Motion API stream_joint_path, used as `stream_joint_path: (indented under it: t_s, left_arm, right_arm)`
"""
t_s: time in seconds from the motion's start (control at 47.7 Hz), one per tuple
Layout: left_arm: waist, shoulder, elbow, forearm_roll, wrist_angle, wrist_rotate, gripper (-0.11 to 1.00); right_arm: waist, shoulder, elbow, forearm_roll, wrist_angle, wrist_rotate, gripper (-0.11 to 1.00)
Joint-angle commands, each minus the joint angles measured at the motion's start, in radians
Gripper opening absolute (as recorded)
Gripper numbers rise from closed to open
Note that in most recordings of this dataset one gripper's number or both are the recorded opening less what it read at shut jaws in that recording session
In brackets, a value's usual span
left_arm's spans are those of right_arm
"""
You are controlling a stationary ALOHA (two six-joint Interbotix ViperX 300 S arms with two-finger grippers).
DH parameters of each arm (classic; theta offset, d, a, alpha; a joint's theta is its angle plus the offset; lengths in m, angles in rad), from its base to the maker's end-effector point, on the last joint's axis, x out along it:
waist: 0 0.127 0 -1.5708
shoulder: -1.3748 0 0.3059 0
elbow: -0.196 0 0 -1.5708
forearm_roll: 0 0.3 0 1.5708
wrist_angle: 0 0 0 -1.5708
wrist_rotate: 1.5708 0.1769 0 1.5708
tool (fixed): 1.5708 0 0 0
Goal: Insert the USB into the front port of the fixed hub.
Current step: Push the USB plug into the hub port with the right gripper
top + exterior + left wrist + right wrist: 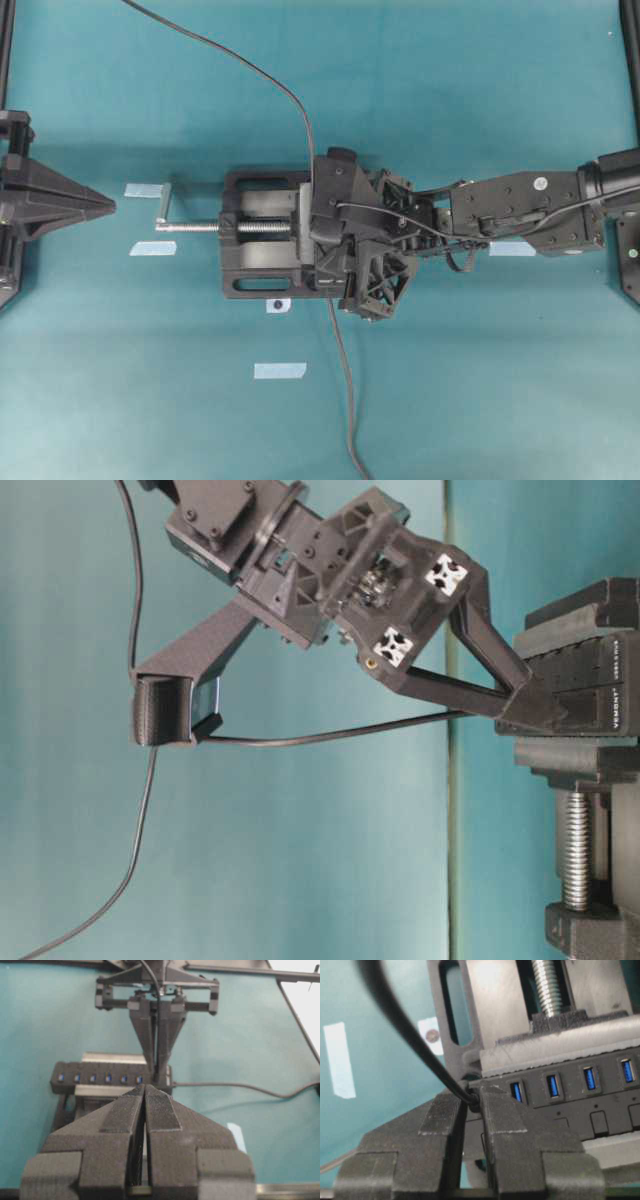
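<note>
desk: teal surface, a few pale tape strips stuck left of centre.
vise: black, mid-desk, silver screw and handle pointing at the left edge.
right arm: reaches in from the right edge, wrist over the vise's right end.
left gripper: parked at the left edge, well apart from the vise; left wrist view shows its fingers pressed together with nothing between.
right gripper: tips down at the hub end; fingers pinching the cable right at the plug.
fixed hub: black bar clamped in the vise jaws, blue ports in a row, buttons alongside; in the right wrist view the end port sits just right of the gripper tips.
USB: between the right gripper's fingertips, at the end of the hub next to the first blue port; plug is mostly hidden by the fingers, so can't tell if it's seated or just touching.
USB cable: thin dark line from the desk's top edge down to the gripper.
hub cable: runs off towards the bottom edge.
</note>
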Motion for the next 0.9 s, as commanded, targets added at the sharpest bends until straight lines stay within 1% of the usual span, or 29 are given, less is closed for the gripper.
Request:
stream_joint_path:
  t_s: [0.0,0.566,0.881]
  left_arm:
    - [0.000,0.005,-0.011,0.003,-0.012,-0.002,0.00]
    - [0.000,0.005,-0.008,0.003,-0.012,-0.006,0.00]
    - [0.000,0.005,-0.009,0.003,-0.012,-0.006,0.00]
  right_arm:
    - [0.037,0.009,0.000,0.011,0.011,0.015,0.09]
    - [0.040,0.014,-0.006,0.014,0.011,0.014,0.10]
    - [0.037,0.003,-0.008,0.011,0.009,0.012,0.16]
